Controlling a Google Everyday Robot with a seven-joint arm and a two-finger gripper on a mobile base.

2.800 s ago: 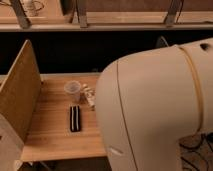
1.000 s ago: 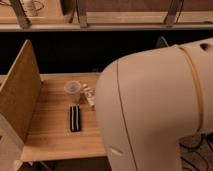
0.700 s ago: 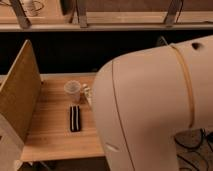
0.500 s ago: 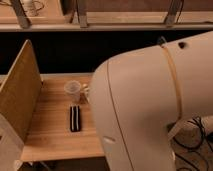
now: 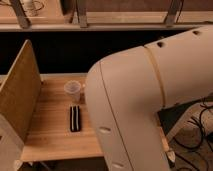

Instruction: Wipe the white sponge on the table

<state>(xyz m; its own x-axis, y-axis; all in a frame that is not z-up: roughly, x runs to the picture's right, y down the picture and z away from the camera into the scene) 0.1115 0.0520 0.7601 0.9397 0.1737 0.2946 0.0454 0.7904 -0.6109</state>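
Observation:
The light wooden table [image 5: 50,130] lies at the lower left. A clear plastic cup [image 5: 73,90] stands on it. A black flat bar with two white stripes [image 5: 75,118] lies in front of the cup. The white sponge is hidden behind my large cream arm housing [image 5: 150,100], which fills the right and middle of the camera view. My gripper is out of view, hidden by the arm.
An upright tan side panel [image 5: 19,95] stands along the table's left edge. A dark gap and a shelf with metal legs [image 5: 80,15] run across the back. Cables [image 5: 200,135] lie on the floor at the right.
My arm housing has swung left across the view. It now covers the spot right of the cup where a small pale object showed earlier.

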